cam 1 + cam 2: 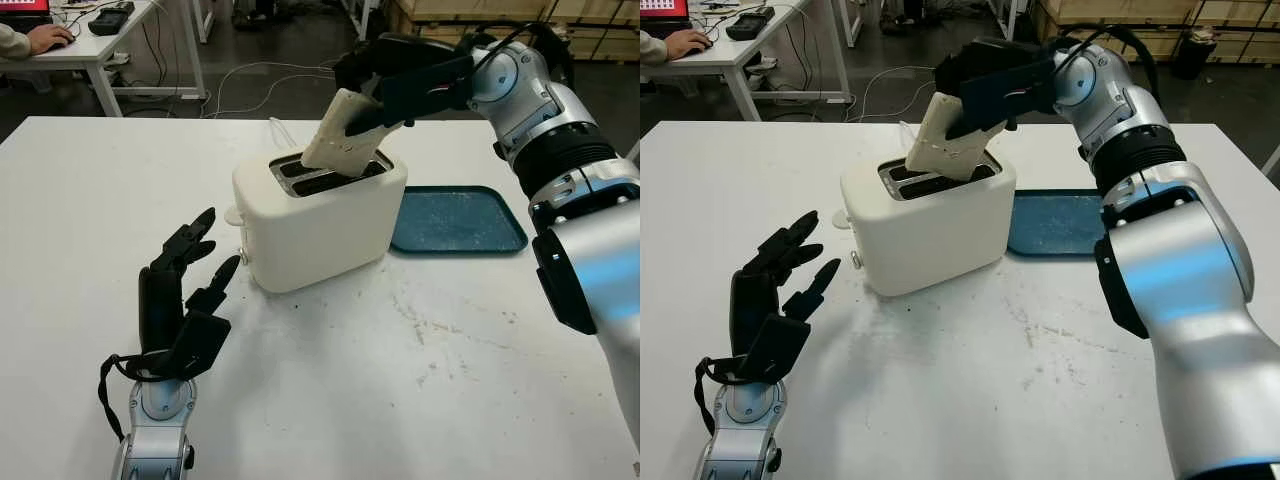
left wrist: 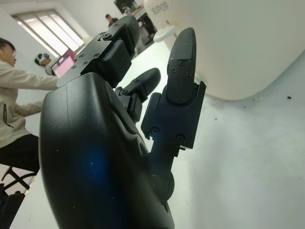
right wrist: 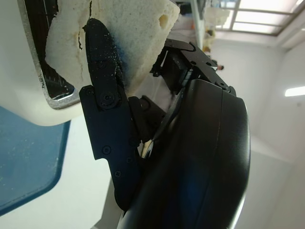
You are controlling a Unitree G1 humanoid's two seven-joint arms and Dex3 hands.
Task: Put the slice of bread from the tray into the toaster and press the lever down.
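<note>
A pale slice of bread (image 1: 340,135) leans tilted over the cream toaster (image 1: 320,220), its lower edge at the slots on top. My right hand (image 1: 385,90) is shut on the slice from above and behind; up close, a black finger (image 3: 107,114) presses against the bread (image 3: 138,33) over the slot's metal rim. The toaster's lever knob (image 1: 233,215) sticks out on its left end. My left hand (image 1: 185,290) is open, held above the table a little left of the toaster's front corner. The blue tray (image 1: 458,220) lies bare to the right of the toaster.
The white table (image 1: 400,380) stretches wide in front of the toaster. A white cable runs off behind the toaster. At the far left a person's hand (image 1: 48,38) works at another desk with a laptop. Cables lie on the floor beyond.
</note>
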